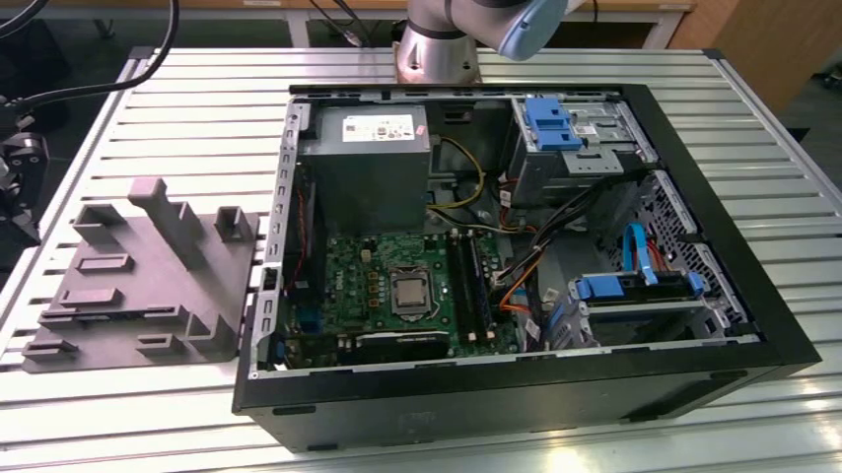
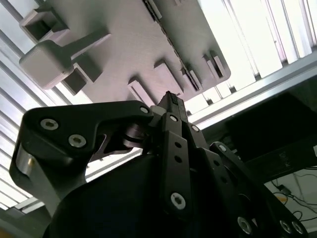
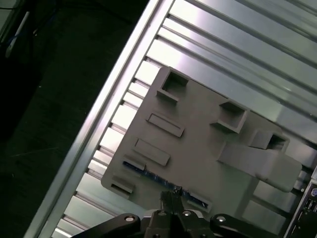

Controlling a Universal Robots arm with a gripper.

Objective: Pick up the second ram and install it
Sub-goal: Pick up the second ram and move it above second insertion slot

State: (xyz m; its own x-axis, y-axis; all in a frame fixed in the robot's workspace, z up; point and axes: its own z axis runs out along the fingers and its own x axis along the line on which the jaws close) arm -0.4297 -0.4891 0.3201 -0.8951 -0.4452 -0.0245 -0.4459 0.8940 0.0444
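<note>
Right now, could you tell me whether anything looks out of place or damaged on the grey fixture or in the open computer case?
Nothing stands out. The second ram lies straight in its groove on the grey fixture, with the end effector poised near it, and the open computer case shows no visible damage.

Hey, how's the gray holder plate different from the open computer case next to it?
The holder plate is light gray; the computer case is black. The plate is a low slab with raised blocks; the case is a deep open box, clearly larger. The case holds a green motherboard; the plate carries a slim bluish ram stick along one edge. Both lie on the slatted metal table.
</note>
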